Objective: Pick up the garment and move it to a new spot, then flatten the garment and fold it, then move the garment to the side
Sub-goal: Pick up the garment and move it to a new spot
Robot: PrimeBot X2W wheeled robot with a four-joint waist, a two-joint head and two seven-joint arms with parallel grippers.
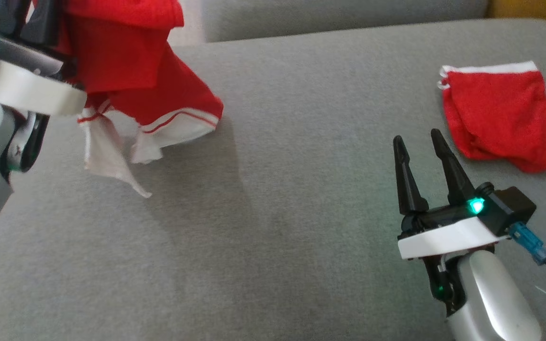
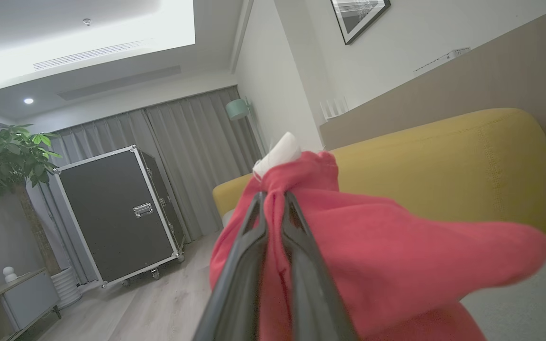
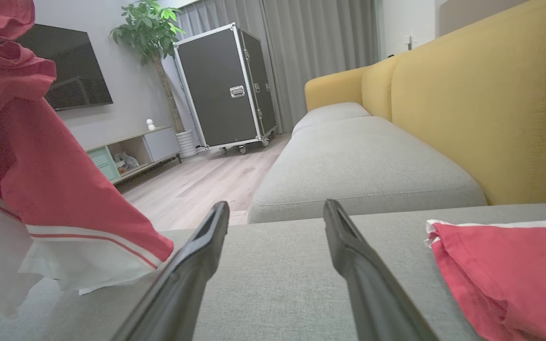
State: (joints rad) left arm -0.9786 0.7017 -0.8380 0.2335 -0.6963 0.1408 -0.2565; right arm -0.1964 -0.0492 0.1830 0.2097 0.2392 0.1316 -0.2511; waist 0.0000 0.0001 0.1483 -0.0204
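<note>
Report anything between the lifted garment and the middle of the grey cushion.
Nothing visible does. The garment hangs from the shut left gripper, its hem touching the cushion; the middle is bare. The other red garment lies far right, past the right gripper.

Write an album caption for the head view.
Left gripper holds a red-and-white garment up over the grey sofa; open right gripper rests near another red garment.

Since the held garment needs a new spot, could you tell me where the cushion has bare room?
The grey cushion is bare across its middle, between the hanging garment and the right gripper. Crowded at right, where a folded red cloth lies.
</note>
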